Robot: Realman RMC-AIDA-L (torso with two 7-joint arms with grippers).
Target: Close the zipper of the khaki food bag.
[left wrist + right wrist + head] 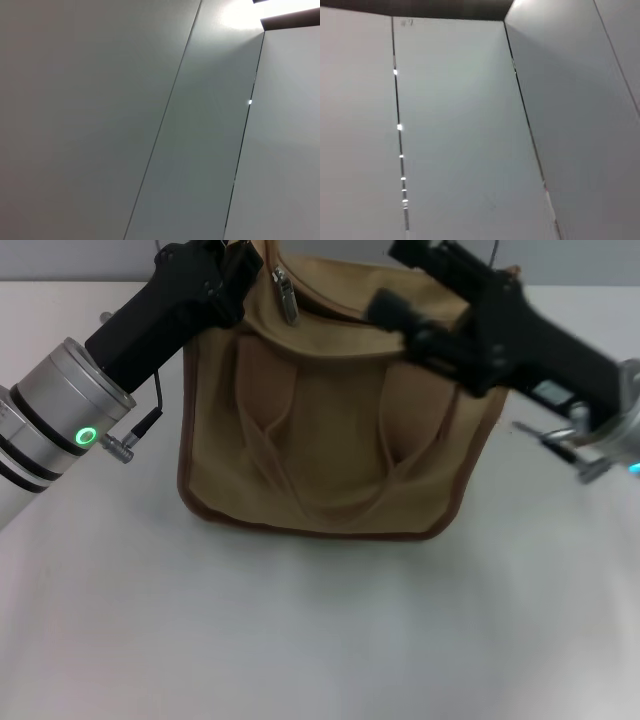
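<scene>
Two arms flank the khaki food bag (330, 430), which stands upright mid-table with its handles hanging down the near face. At the far left corner our left gripper (232, 262) meets the bag's top edge; we cannot tell how its claw stands. Just right of it the silver pull tab (285, 295) dangles from the zipper (330, 302). Our right gripper (392, 308) hovers over the top; its claw is open. We should anchor the left corner, then draw the tab steadily rightward, keeping the tape taut.
</scene>
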